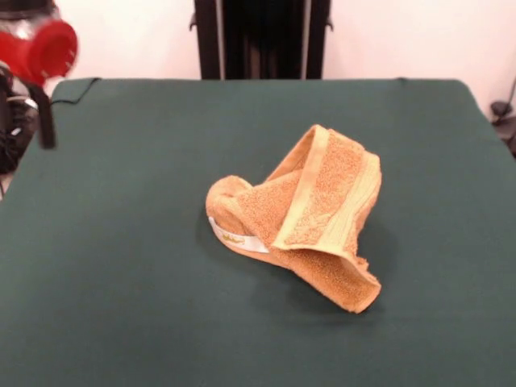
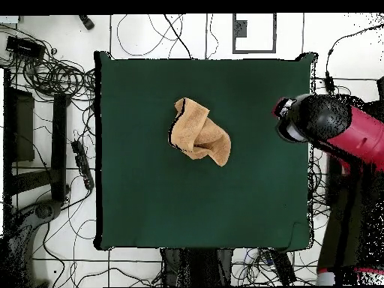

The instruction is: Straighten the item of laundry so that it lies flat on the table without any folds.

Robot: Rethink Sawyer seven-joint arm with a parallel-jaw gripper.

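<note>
Towel: a small orange-tan terry towel (image 1: 302, 216) lies crumpled a little right of the middle of the front view; in the overhead view (image 2: 199, 132) it sits slightly toward twelve o'clock of the middle.
Towel shape: it is folded over itself in a rough triangle, with one flap standing up and doubled back, and a loose corner trailing toward five o'clock in the front view.
Woven band: a paler smooth woven band (image 1: 300, 193) runs along the raised flap from its peak down toward six o'clock, and a second pale strip edges the flap on the three o'clock side.
Label: a small white label (image 1: 234, 238) shows on the low edge of the bundle, at about eight o'clock of the towel in the front view.
Surface: a large rectangular surface covered in dark green cloth (image 1: 121, 266) carries the towel and reaches far beyond it on every side.
Arm: the red and black robot arm (image 2: 337, 127) is held out at the surface's three o'clock edge in the overhead view, its rounded black and red end just over that edge; in the front view the red part shows at ten o'clock, off the corner of the surface.
Arm and towel: well apart, with bare green cloth between them.
Tool: whether it is wide or narrow cannot be told from either view.
</note>
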